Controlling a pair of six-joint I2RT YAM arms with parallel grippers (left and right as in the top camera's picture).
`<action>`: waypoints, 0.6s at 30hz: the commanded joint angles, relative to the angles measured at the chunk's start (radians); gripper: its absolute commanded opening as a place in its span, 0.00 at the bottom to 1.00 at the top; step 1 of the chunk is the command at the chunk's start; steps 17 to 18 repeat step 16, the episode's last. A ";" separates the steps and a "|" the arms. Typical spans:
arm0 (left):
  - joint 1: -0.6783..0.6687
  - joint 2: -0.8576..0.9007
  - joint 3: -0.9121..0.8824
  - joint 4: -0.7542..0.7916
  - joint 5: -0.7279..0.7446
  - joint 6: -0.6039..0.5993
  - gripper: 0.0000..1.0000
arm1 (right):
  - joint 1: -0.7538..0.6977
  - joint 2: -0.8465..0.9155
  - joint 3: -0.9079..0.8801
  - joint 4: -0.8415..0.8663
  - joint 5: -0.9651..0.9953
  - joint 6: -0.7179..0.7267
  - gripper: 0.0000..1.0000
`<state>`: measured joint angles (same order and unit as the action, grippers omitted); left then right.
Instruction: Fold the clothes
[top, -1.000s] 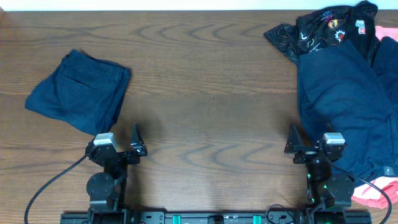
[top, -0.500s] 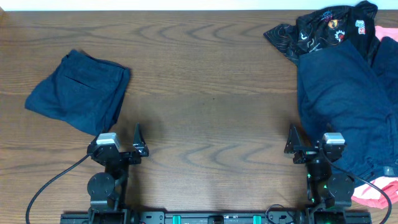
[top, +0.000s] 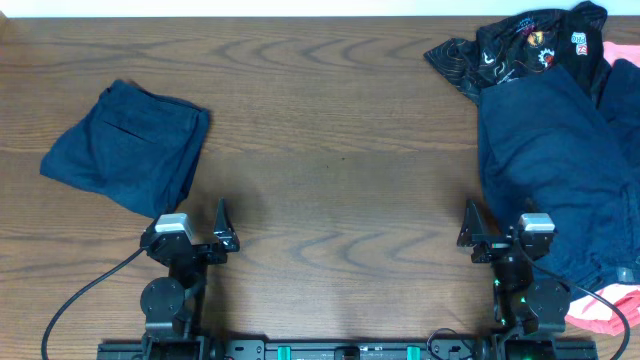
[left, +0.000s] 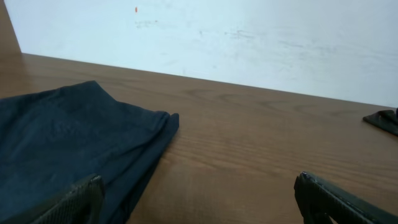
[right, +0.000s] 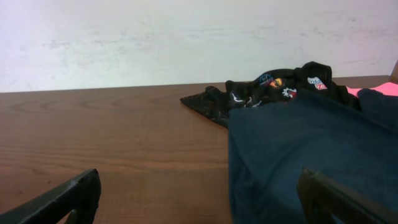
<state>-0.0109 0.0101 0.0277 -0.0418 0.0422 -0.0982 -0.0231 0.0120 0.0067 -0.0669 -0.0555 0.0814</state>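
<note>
Hands hover at the table's (top: 340, 150) 6 o'clock edge: left hand (top: 222, 230) and right hand (top: 471, 234) released, spread wide, touching nothing.

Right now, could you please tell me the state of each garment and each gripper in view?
Square navy cloth garment on the left: folded into a bundle, lying flat, ungripped.
Large navy cloth garment on the right: unfolded, spread and rumpled, ungripped.
Black garment with white lines and colourful patches: crumpled, partly under the large navy one.
Coral-pink garment: mostly hidden, only edges showing.
Left gripper: open, empty.
Right gripper: open, empty.
</note>
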 joint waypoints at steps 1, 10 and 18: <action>-0.004 -0.006 -0.024 -0.026 -0.005 0.019 0.98 | 0.011 -0.005 -0.001 -0.004 -0.002 -0.016 0.99; -0.004 -0.006 -0.024 -0.026 -0.005 0.019 0.98 | 0.011 -0.005 -0.001 -0.003 -0.002 -0.016 0.99; -0.004 -0.006 -0.024 -0.026 -0.005 0.019 0.98 | 0.011 -0.005 -0.001 -0.004 -0.002 -0.016 0.99</action>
